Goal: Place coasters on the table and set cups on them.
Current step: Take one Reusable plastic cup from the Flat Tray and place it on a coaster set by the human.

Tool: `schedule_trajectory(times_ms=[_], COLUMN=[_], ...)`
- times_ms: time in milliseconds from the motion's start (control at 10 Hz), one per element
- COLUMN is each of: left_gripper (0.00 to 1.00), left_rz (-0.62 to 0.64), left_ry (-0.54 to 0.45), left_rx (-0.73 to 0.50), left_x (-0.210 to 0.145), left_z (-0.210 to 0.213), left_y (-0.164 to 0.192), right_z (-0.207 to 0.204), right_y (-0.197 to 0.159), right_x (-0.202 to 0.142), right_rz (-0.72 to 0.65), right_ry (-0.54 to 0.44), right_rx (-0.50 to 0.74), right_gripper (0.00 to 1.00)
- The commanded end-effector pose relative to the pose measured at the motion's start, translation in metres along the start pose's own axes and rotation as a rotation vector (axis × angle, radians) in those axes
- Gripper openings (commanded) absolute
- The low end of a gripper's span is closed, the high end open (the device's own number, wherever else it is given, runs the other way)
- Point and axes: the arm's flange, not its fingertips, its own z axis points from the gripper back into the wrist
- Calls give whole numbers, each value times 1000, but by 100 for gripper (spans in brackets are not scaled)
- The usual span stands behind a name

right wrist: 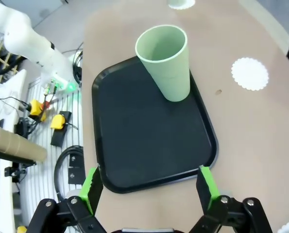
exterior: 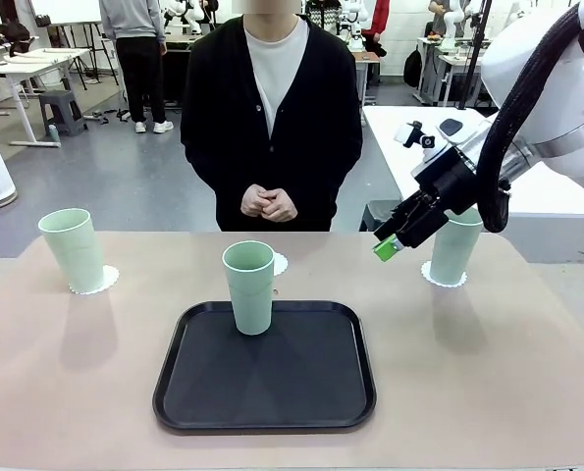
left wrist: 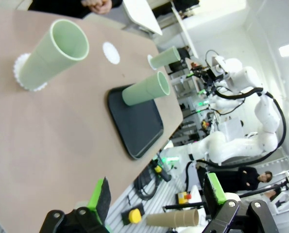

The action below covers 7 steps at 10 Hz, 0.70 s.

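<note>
Fingers [right wrist: 207,187] of black green-padded right gripper [right wrist: 151,182] spread wide, empty, above flat black rounded-corner plastic tray [right wrist: 134,155]. Matching left gripper [left wrist: 157,191] equally splayed, grasping nothing, touching nothing.

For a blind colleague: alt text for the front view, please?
A mint-green middle cup stands on a black tray on a tan table, a bare coaster behind it; the left cup and right cup sit on white coasters. The robot's right hand hovers by the right cup; a person stands at the far side, hands clasped.
</note>
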Motion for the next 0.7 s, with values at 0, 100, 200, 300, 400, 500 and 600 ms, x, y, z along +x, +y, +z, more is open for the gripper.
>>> schedule_trajectory(times_ms=[0,100,200,300,400,500,600], left_gripper=[100,100,100,100,100,100,100], left_rz=[-3,-3,-3,-3,-3,-3,-3], left_ry=[0,0,0,0,0,0,0], left_rx=[-5,-5,-5,-5,-5,-5,-5], left_x=[-1,-1,-1,-1,-1,-1,-1], left_z=[3,3,3,3,3,3,3], left_y=[-2,-2,-2,-2,-2,-2,-2], right_z=[-1,-1,-1,0,-19,-38,-53], right_y=[-1,-1,-1,0,-4,-10,-21], right_x=[1,1,1,0,0,-7,-19], right_rz=[6,6,6,1,142,240,302], right_ry=[17,17,17,1,-47,-122,-208], right_rx=[-23,-23,-23,-3,-21,28,62], right_gripper=[100,100,100,100,100,100,100])
